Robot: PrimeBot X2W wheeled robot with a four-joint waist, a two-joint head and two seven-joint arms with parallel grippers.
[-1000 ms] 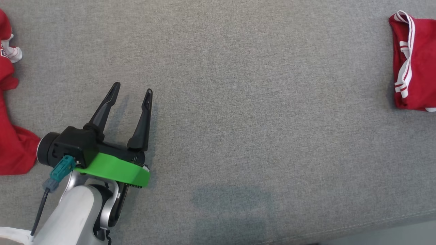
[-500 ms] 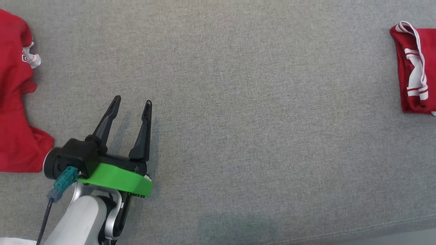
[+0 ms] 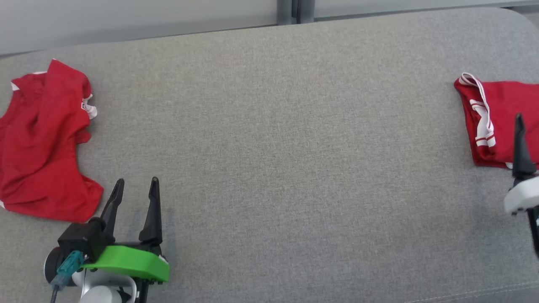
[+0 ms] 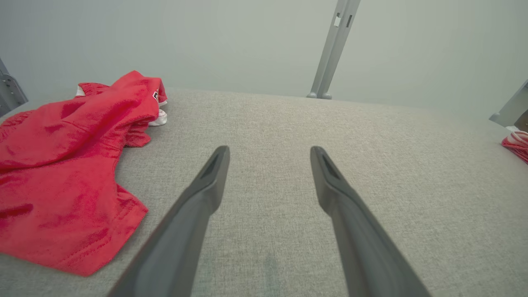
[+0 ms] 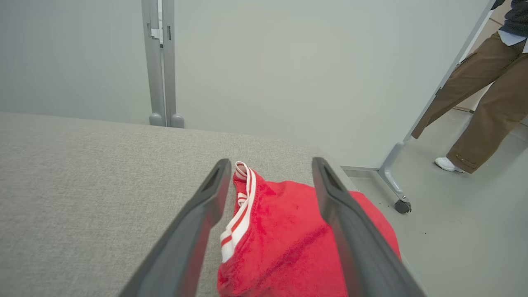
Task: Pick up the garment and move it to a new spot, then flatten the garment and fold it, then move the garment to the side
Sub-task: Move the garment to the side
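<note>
A folded red garment (image 3: 501, 118) with white striped trim lies at the right end of the grey padded surface (image 3: 278, 147). My right gripper (image 5: 271, 162) hovers just above and in front of this folded garment (image 5: 284, 243), jaws open and holding nothing. One of its dark fingers (image 3: 521, 147) shows at the head view's right edge. A second, crumpled red garment (image 3: 42, 143) lies at the left end. My left gripper (image 3: 137, 187) stands open over bare fabric just right of it. In the left wrist view the crumpled garment (image 4: 70, 165) lies left of that gripper (image 4: 269, 150).
A pale partition wall with a grey post (image 5: 159, 62) runs behind the surface. Off the surface's right end, a person's legs in brown trousers (image 5: 482, 95) stand on the floor beside a wheeled stand leg (image 5: 398, 194). The surface's front edge (image 3: 463, 290) runs along the bottom.
The head camera has tilted up and turned, so the far edge, the wall and more of both garments now show. A right gripper finger has come into view. The left gripper stays open.
</note>
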